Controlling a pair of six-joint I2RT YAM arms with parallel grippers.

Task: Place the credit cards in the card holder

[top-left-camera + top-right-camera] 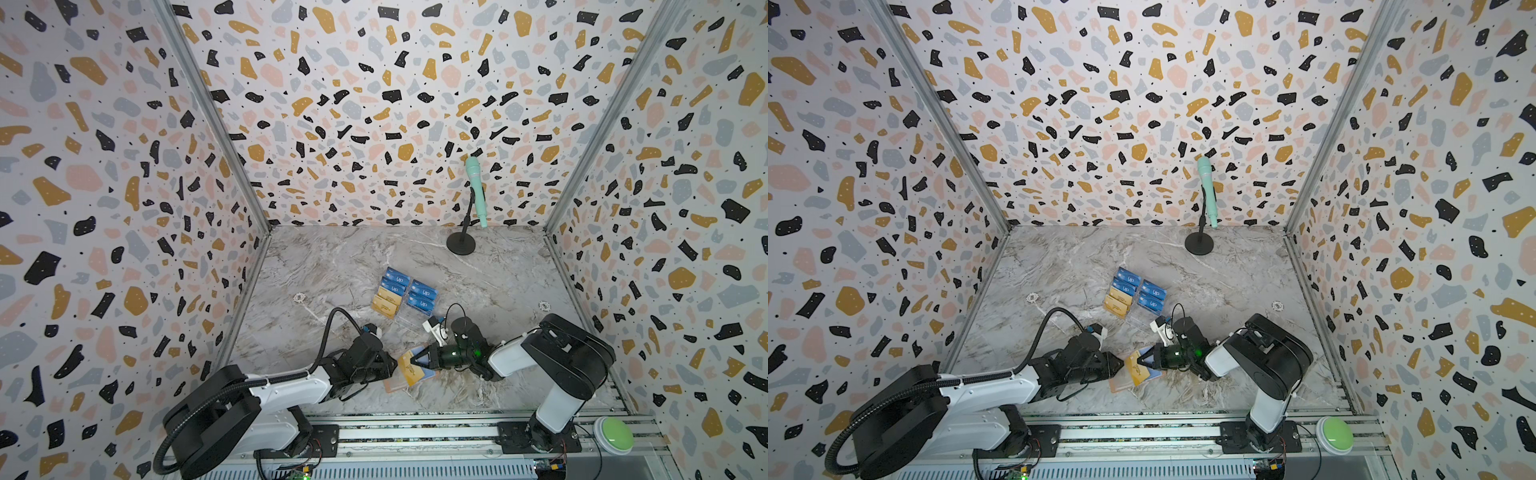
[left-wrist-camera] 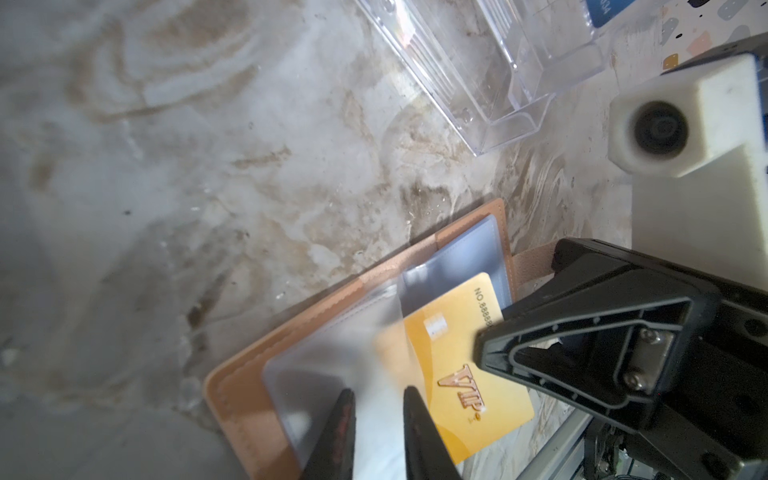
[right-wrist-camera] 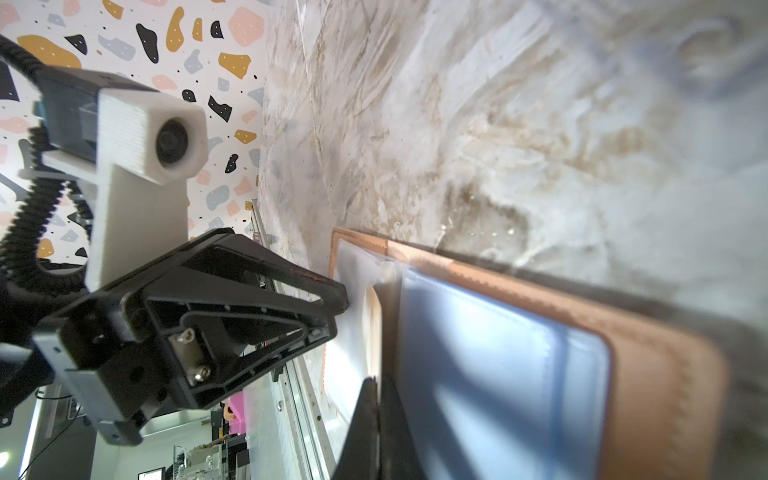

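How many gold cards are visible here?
3. Two gold cards sit in the clear stand's left column, front tiers; a third is over the open card holder in the right gripper. Others may hide behind.

Both top views hang high over the base rail (image 1: 415,434), looking steeply down at the whole tabletop (image 1: 332,266), almost identically; the left wrist view sits close over the card holder (image 2: 245,399), facing the right end effector (image 2: 492,328); the right wrist view faces the left end effector (image 3: 338,313) across the same holder.
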